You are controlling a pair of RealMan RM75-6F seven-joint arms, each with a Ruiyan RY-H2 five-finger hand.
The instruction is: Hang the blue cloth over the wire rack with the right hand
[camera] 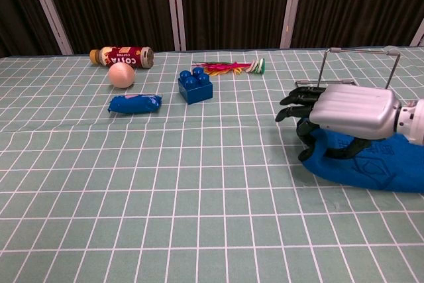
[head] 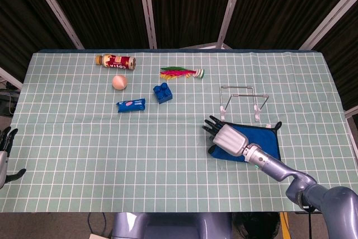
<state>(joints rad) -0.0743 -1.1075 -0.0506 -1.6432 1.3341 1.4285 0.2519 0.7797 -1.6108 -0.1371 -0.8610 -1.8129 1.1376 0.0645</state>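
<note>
Right now the blue cloth (head: pixel 258 139) (camera: pixel 371 167) lies on the table (head: pixel 168 155), just in front of the wire rack (head: pixel 244 100) (camera: pixel 360 64), and its near-left edge bunches up under my right hand (head: pixel 228 138) (camera: pixel 344 112). My dark fingers (camera: pixel 296 107) curl down over that edge, the thumb hooked into the fabric; whether I truly grip it I cannot tell. My left hand (head: pixel 6 141) hangs at the table's far left edge, fingers apart, holding nothing. Farther off sit a blue block (head: pixel 162 92), a blue packet (head: pixel 130 105), a ball (head: pixel 119 81), a tube (head: pixel 116 61) and a feathered shuttlecock (head: pixel 182 73).
</note>
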